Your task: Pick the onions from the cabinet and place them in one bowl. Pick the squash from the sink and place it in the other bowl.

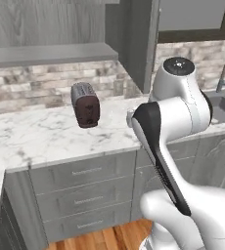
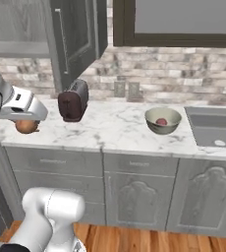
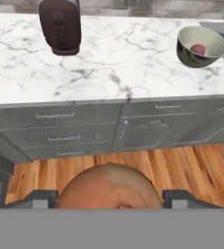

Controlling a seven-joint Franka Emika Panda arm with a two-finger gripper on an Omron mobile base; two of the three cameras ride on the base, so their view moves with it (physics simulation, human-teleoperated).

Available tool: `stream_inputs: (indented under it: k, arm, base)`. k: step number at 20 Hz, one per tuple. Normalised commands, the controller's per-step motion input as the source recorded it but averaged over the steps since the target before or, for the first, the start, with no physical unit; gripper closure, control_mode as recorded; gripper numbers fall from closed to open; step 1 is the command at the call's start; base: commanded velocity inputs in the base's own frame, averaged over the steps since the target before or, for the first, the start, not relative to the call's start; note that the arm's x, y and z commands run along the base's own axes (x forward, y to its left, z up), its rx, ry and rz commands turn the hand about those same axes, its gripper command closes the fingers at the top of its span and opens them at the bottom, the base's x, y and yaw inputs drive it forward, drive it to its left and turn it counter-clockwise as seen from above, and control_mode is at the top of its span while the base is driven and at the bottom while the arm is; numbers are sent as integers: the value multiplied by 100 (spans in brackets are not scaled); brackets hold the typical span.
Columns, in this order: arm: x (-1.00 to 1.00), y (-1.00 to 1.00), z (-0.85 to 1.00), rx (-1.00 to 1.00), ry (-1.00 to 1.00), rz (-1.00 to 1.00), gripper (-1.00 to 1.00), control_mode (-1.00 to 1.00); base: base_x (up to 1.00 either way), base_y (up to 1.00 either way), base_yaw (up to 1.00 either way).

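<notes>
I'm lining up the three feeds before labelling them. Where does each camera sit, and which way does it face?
Left base view: behind the arm to its left, facing the counter and toaster; white arm at lower right.
Right base view: behind, to its right, facing the bowl; gripper holding the orange-brown onion.
Hand view: along the gripper, onion close up, facing the counter.
All three show the toaster.

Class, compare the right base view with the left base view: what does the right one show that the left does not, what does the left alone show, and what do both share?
Right base view alone: the gripper closed on the orange-brown onion, and a pale bowl on the counter with the reddish onion inside it.

Left base view alone: the curved faucet at the sink, and the arm's large white elbow.

Both: the dark toaster standing on the marble counter, the brick wall behind it, the open cabinet door, the grey drawers below and part of the sink.
</notes>
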Motion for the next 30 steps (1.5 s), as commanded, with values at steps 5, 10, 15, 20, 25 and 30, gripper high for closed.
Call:
stream_inputs:
  k: [5, 10, 15, 20, 25, 30]
  arm:
    - [0, 0, 0, 0, 0, 0, 100, 100]
    - [0, 0, 0, 0, 0, 0, 100, 100]
    - [0, 0, 0, 0, 0, 0, 100, 100]
    - [0, 0, 0, 0, 0, 0, 100, 100]
    - [0, 0, 0, 0, 0, 0, 100, 100]
    - [0, 0, 0, 0, 0, 0, 100, 100]
  base:
    - [12, -74, 0]
    - [18, -72, 0]
    - [21, -68, 0]
    - [29, -65, 0]
    - [37, -51, 0]
    - [63, -32, 0]
